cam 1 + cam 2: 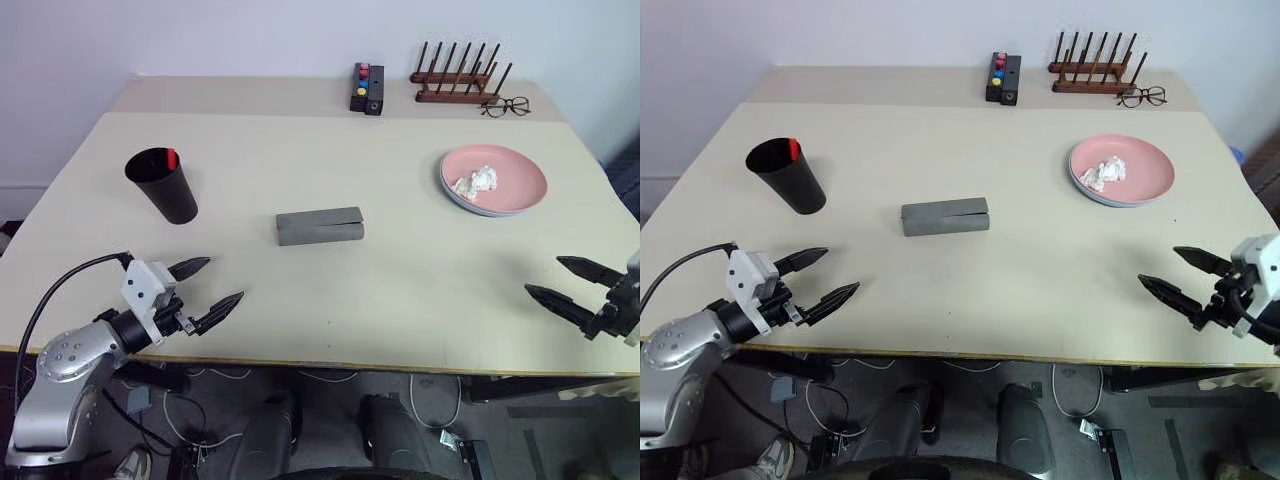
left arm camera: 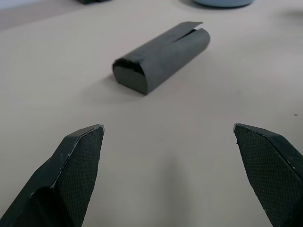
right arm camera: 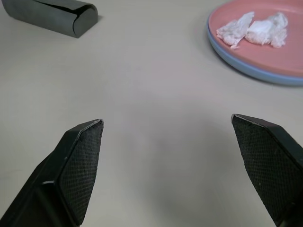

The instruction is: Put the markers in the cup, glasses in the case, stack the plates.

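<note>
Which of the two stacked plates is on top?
The salmon pink plate is on top, carrying crumpled white paper. Of the light blue plate beneath it, just the rim peeks out.

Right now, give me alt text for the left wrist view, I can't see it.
A closed grey case lies on a beige table, beyond the open left gripper, whose two black fingers hold nothing. The edge of a light blue plate shows behind the case.

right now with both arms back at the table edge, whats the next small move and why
Probably none beyond parking: the task looks finished. The pink plate sits on the blue plate, the case lies shut, and a red marker cap shows inside the cup. The left pincer and right pincer are open and empty. Whether the sunglasses are inside the case cannot be seen.
</note>
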You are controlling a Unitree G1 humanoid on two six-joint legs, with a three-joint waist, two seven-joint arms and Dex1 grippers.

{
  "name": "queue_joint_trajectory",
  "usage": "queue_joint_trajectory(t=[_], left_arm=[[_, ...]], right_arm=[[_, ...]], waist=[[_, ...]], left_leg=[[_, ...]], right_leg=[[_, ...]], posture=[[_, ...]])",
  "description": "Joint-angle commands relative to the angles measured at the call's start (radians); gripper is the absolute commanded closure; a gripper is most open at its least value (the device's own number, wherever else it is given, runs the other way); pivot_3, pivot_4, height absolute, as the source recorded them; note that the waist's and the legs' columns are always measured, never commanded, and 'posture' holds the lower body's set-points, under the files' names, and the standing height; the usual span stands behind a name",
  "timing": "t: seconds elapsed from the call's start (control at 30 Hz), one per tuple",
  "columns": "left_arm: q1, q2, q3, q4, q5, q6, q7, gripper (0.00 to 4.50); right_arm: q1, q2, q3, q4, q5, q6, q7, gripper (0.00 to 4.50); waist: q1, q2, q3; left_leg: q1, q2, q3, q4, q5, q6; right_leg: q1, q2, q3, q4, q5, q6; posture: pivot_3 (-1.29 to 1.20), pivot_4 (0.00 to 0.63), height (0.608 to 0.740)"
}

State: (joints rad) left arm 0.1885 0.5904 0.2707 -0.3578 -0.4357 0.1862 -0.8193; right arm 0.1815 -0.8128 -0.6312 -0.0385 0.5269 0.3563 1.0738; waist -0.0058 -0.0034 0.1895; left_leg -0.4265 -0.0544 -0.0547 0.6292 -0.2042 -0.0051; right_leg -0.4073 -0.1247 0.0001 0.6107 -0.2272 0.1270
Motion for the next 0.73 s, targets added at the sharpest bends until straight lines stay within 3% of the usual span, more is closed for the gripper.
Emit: queue_joint_trajectory(t=[0.03,0.73], left_arm=[[0.018,-0.011,0.021,-0.043,-0.007,-0.030,0.018,0.00],[0.036,-0.014,0.008,-0.093,-0.040,0.016,0.052,0.00]], right_arm=[[0.018,0.018,-0.043,-0.058,0.035,0.000,-0.034,0.09],[0.109,0.074,-0.009,-0.150,0.066,-0.010,-0.051,0.09]], waist=[[-0.001,0.000,0.000],[-0.001,0.000,0.000]], left_leg=[[0.000,0.000,0.000,0.000,0.000,0.000],[-0.001,0.000,0.000,-0.002,0.000,0.000]], right_leg=[[0.000,0.000,0.000,0.000,0.000,0.000],[0.000,0.000,0.000,-0.003,0.000,0.000]], posture=[[0.00,0.150,0.740],[0.00,0.150,0.740]])
